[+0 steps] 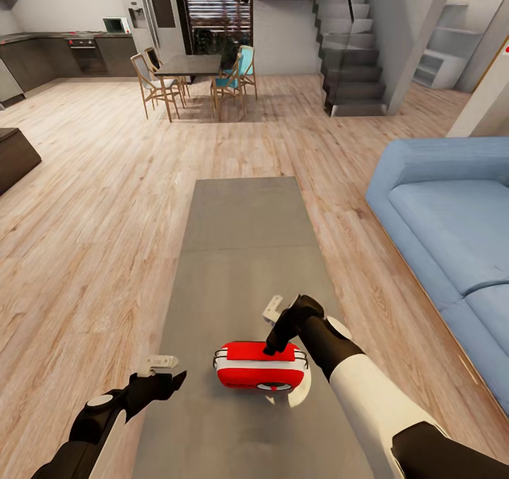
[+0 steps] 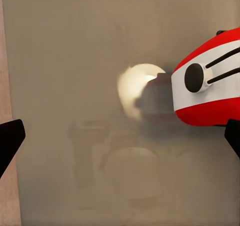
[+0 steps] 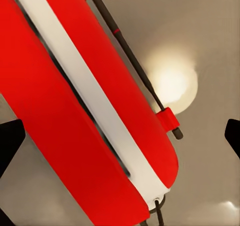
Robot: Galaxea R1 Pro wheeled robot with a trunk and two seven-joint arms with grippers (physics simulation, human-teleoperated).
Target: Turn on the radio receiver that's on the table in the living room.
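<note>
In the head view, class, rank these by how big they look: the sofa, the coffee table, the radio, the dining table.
1. Coffee table and sofa: alike, and the sofa is cut off, so unranked.
2. Radio: looks large because it is near.
3. Dining table: looks small because it is far.

Your right gripper (image 1: 272, 348) covers part of the glossy red and white retro radio's (image 1: 260, 368) top in the head view, so you cannot tell whether it touches. In both wrist views the picture's edge cuts that radio off. The long grey-taupe desk (image 1: 240, 252) runs off the head view's bottom edge.
</note>
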